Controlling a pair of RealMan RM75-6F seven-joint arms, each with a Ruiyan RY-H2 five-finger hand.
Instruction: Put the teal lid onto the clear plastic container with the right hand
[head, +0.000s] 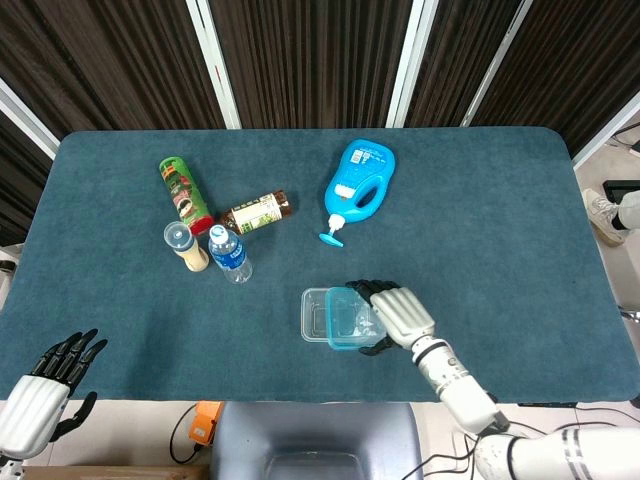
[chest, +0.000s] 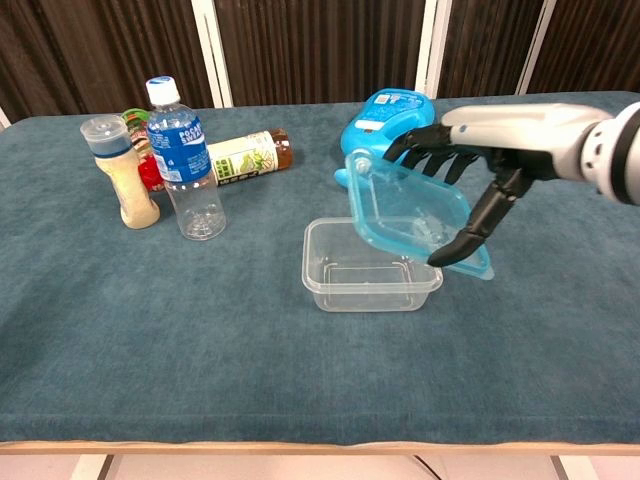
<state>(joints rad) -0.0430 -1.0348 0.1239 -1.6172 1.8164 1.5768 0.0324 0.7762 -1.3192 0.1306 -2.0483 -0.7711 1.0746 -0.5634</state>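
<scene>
I have the teal lid (chest: 415, 213) pinched in my right hand (chest: 470, 150), tilted above the right half of the clear container (chest: 345, 272) at lower centre. Grasp and carry done; levelling, aligning and seating remain.

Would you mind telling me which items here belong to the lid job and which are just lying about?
Job:
teal lid, held tilted above the container
clear plastic container
right hand

Lying about:
blue detergent jug
water bottle
shaker
brown bottle
green can
left hand
</scene>
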